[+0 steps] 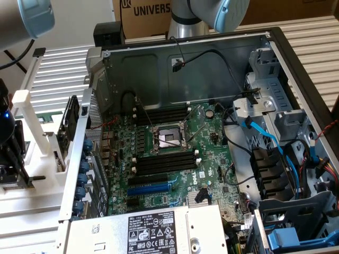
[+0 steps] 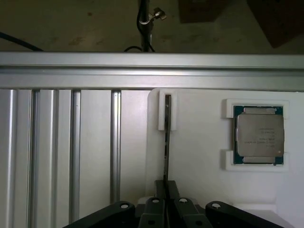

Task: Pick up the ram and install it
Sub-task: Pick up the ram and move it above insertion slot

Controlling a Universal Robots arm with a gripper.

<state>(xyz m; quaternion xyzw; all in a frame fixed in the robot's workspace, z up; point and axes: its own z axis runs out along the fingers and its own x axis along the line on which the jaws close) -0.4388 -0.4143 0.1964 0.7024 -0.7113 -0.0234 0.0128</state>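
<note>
The ram [image 2: 166, 147], thin, flat, is clamped by the end effector [image 2: 166, 184].

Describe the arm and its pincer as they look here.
The arm is built of round silver-grey tubes with pale blue caps on the joints. A black cable runs beside its joint at the exterior view's left. The pincer is black: two slim fingers on angled links with round pivot pins.

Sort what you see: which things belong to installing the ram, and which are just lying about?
Job: ram in white holder; hand closed on it; black memory slots.
Lying about: processor chip; blue expansion slot; power supply; blue cables.
</note>
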